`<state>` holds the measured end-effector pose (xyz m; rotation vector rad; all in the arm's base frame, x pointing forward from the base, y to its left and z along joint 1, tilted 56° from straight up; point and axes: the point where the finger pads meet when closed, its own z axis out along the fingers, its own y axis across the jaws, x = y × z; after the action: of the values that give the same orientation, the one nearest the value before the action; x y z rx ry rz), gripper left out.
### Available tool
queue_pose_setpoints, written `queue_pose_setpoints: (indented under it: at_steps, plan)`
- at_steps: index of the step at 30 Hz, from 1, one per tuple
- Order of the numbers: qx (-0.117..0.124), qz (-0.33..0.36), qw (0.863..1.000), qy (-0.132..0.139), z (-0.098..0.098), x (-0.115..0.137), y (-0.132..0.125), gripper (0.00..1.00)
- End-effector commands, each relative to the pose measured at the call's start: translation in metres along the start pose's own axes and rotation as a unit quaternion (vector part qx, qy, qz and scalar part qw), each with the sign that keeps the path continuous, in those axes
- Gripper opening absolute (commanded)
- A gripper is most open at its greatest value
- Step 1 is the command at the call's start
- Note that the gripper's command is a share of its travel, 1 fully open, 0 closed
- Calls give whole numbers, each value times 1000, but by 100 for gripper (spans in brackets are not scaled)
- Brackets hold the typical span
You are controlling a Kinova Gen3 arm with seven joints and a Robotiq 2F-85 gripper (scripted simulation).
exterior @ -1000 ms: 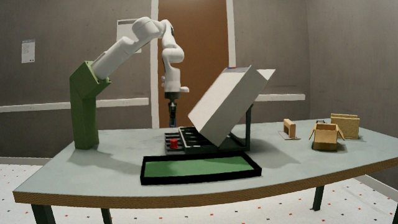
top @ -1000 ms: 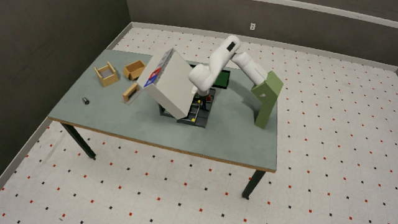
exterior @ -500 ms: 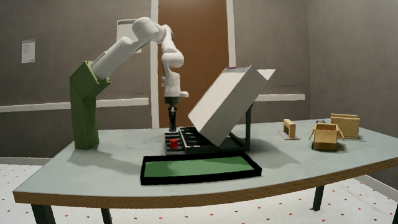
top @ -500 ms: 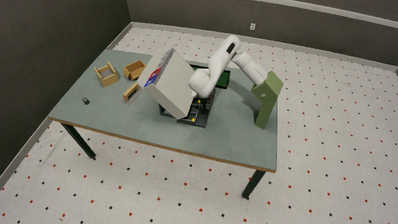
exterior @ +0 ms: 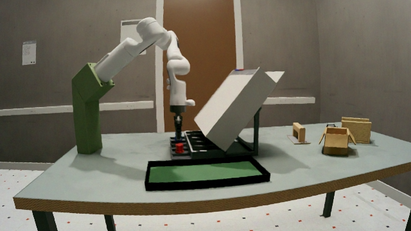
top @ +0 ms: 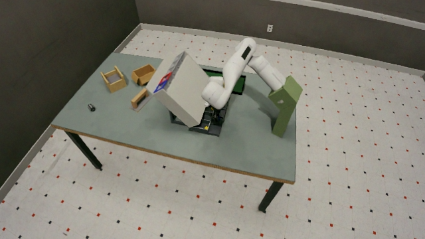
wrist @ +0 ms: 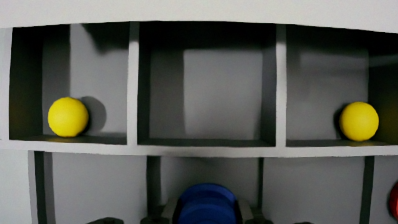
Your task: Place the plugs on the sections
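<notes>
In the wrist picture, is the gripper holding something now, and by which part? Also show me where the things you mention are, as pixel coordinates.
Yes, the gripper [exterior: 178, 136] [wrist: 207, 212] holds the round blue plug [wrist: 207, 206], its fingers on two opposite sides of the upper part.

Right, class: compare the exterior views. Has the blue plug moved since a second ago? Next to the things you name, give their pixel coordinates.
Yes, downward: it hung above the dark sectioned base [exterior: 181, 157] then; now the blue plug [wrist: 207, 205] is down at the base's front sections.
</notes>
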<state>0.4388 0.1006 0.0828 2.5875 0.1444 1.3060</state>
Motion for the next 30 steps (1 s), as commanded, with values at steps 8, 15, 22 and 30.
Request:
queue_pose_setpoints:
  at_steps: [8,15,22,30]
  plan:
    - [0,0,1000,0,18,1,-1,0]
    - [0,0,1000,0,18,1,-1,0]
    - [0,0,1000,0,17,1,-1,42]
    - [0,0,1000,0,17,1,-1,42]
